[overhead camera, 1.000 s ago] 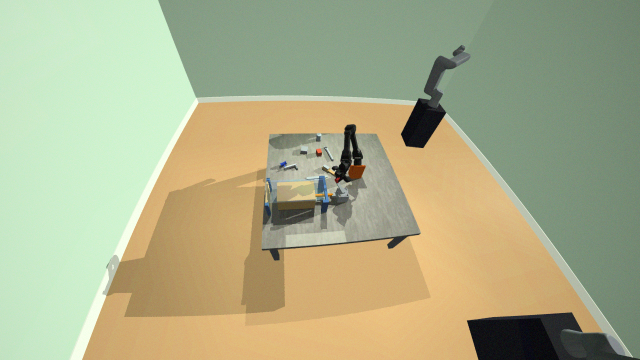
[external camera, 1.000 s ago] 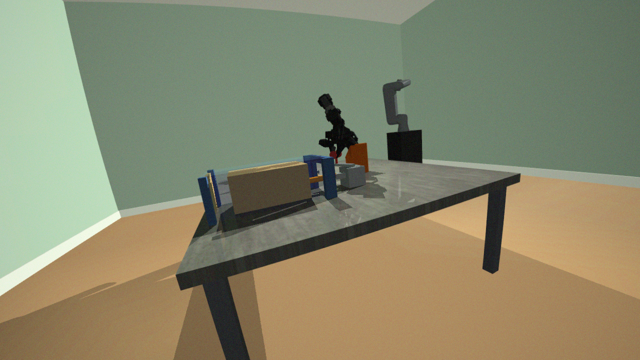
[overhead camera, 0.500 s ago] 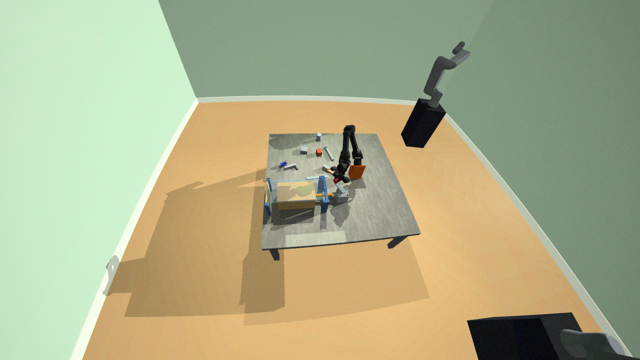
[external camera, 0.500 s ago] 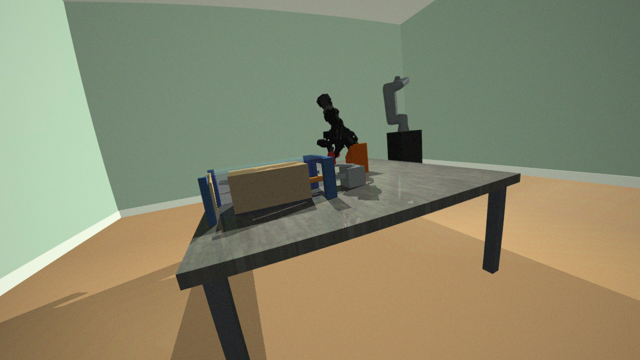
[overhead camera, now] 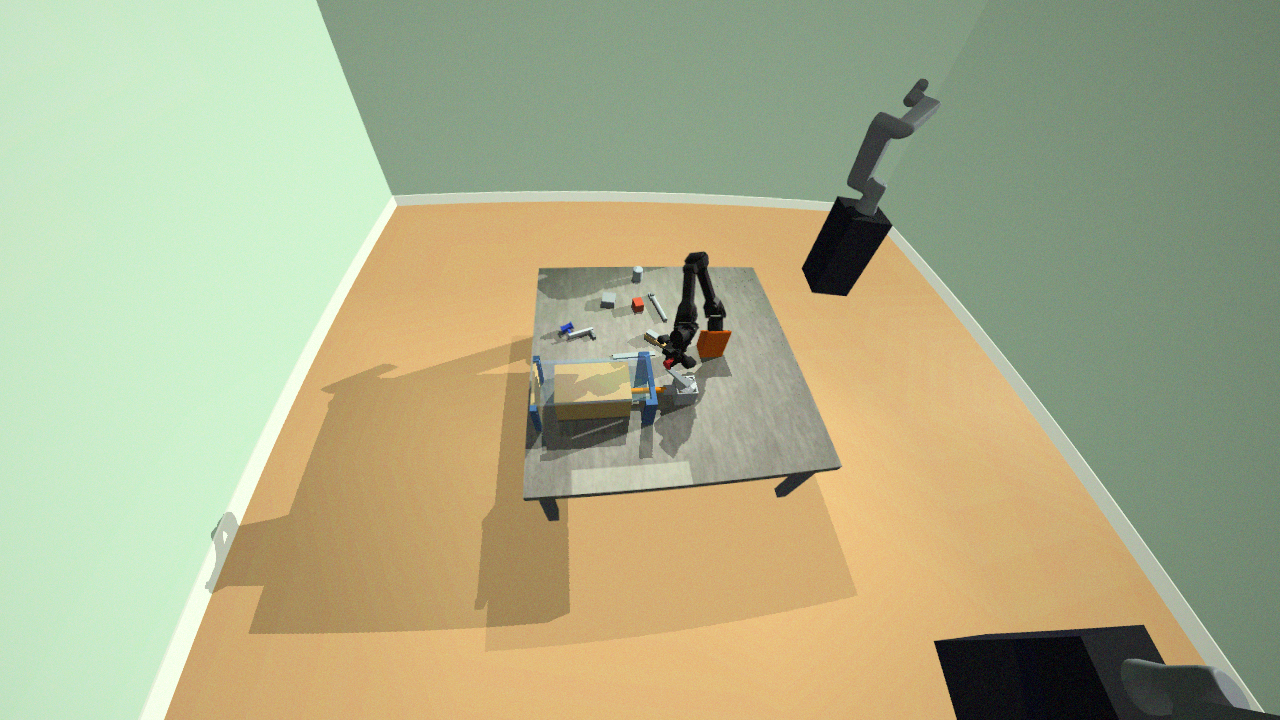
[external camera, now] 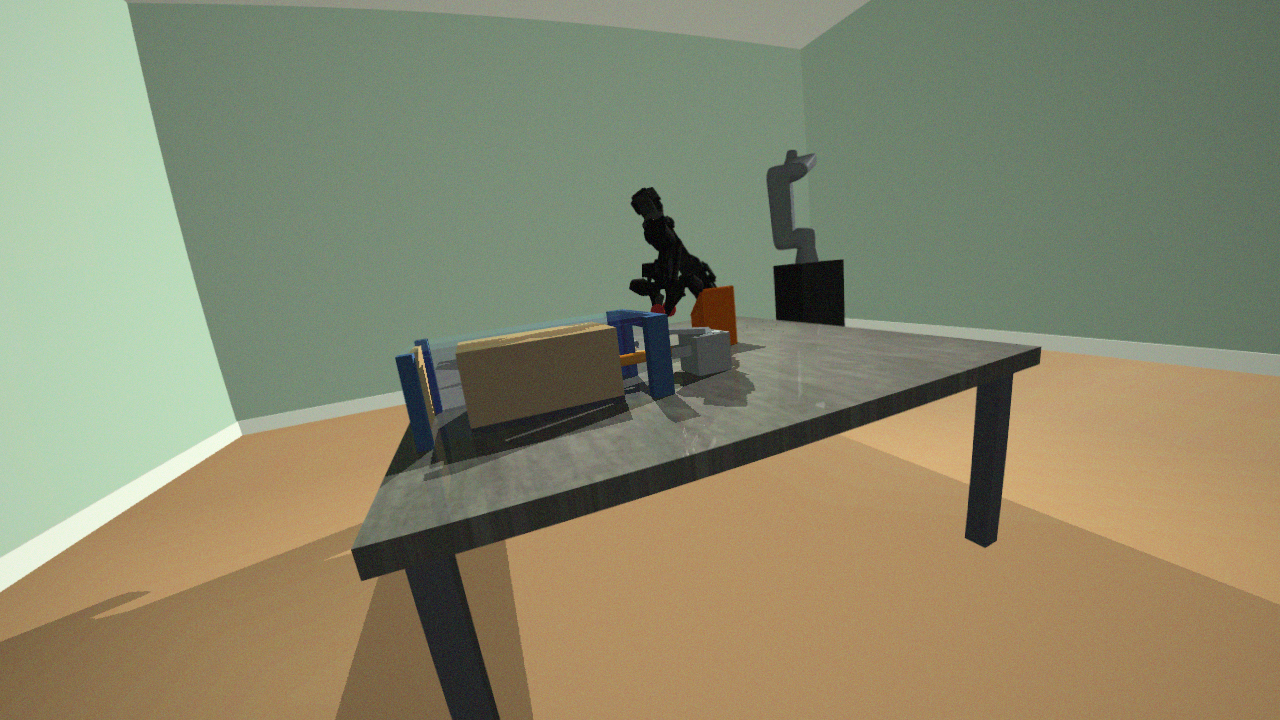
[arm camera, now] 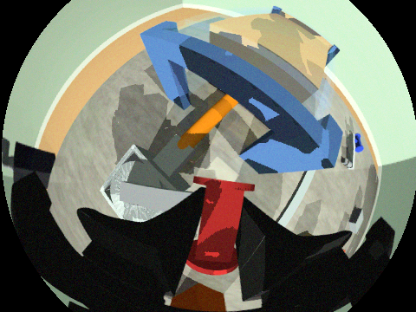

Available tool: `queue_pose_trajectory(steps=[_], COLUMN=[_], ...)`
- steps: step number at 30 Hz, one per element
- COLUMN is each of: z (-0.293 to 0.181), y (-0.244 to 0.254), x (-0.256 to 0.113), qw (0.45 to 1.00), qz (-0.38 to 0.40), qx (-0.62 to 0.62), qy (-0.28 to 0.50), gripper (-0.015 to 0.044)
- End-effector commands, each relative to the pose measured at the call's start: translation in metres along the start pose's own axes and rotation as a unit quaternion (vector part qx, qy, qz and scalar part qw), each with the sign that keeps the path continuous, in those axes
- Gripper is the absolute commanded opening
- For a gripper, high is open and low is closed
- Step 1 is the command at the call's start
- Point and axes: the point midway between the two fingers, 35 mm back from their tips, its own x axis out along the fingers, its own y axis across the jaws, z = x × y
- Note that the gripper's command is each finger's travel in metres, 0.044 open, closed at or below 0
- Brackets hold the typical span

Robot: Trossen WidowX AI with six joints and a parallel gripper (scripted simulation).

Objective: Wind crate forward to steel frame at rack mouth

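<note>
My gripper (overhead camera: 669, 361) (external camera: 662, 310) (arm camera: 218, 194) is shut on the red knob of the winch handle. The handle's silver arm (arm camera: 152, 196) runs from the knob across the top of the grey winch (overhead camera: 687, 394) (external camera: 711, 354); its key is hidden. An orange strap (external camera: 632, 358) (arm camera: 210, 119) runs from the winch side through the blue steel frame (overhead camera: 650, 410) (external camera: 660, 362) (arm camera: 256, 80) to the crate. The tan crate (overhead camera: 590, 409) (external camera: 541, 380) (arm camera: 299, 39) sits flat inside the clear-panelled cubby, its front a small gap behind the frame.
An orange block (overhead camera: 713, 343) (external camera: 716, 315) stands beside the arm. A pale bar (overhead camera: 631, 356) (arm camera: 296, 197) lies by the rack. A wrench (overhead camera: 657, 307), a red cube (overhead camera: 637, 304), a grey block (overhead camera: 607, 300) and a can (overhead camera: 637, 274) are farther back.
</note>
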Motion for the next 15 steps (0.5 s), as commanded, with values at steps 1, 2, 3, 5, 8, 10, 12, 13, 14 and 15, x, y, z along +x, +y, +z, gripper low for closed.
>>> queue_pose_trajectory(steps=[1,2,3,5,8,10,12,13,14,15], z=[0.008,0.009,0.01,0.012,0.015,0.017,0.019,0.02,0.021,0.022], y=[0.002,0.002,0.002,0.003,0.003,0.004,0.005,0.005,0.005,0.006], x=[0.005,0.006,0.006,0.007,0.008,0.009,0.01,0.01,0.011,0.011], qw=[1.0,1.0,1.0,1.0,1.0,1.0,1.0,1.0,1.0,1.0], qz=[0.001,0.001,0.001,0.001,0.001,0.001,0.001,0.001,0.001,0.001], qx=[0.004,0.004,0.004,0.004,0.004,0.004,0.004,0.004,0.004,0.004], qy=[-0.002,-0.002,-0.002,-0.002,-0.002,-0.002,-0.002,-0.002,-0.002,-0.002], gripper=[0.0,0.0,0.0,0.0,0.0,0.0,0.0,0.0,0.0,0.0])
